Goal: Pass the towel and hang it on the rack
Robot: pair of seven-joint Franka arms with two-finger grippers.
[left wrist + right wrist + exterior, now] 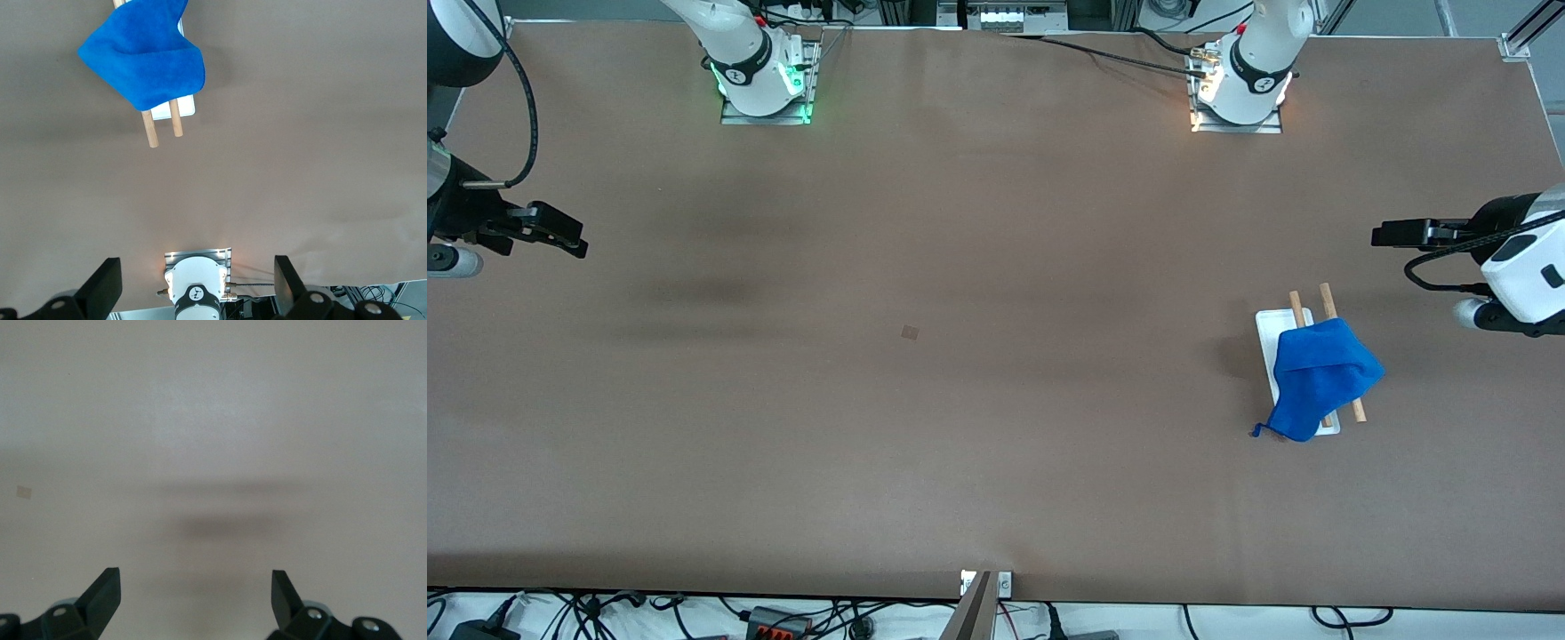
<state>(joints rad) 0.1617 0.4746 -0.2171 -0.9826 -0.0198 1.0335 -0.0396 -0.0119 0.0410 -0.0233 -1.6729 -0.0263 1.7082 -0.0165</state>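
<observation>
Brown table (pixel 960 400): towel (pixel 1320 373) draped on rack (pixel 1267 333), near left gripper (pixel 1383 235).

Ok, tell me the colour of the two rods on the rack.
Light brown wood; the rods show best in the left wrist view, poking out from under the blue towel.

Both arms pulled back to table ends, idle, up in air. Left gripper (pixel 1383 235) near left arm's end of table, wrist tilted, pointing mostly down; fingers (pixel 107 283) spread wide in left wrist view, nothing betw. them. Right gripper (pixel 574 242) at right arm's end, wrist pointing almost straight down; fingers (pixel 105 589) wide apart in right wrist view, empty. Upper links of both arms mostly out of frame; bases out of frame too.
</observation>
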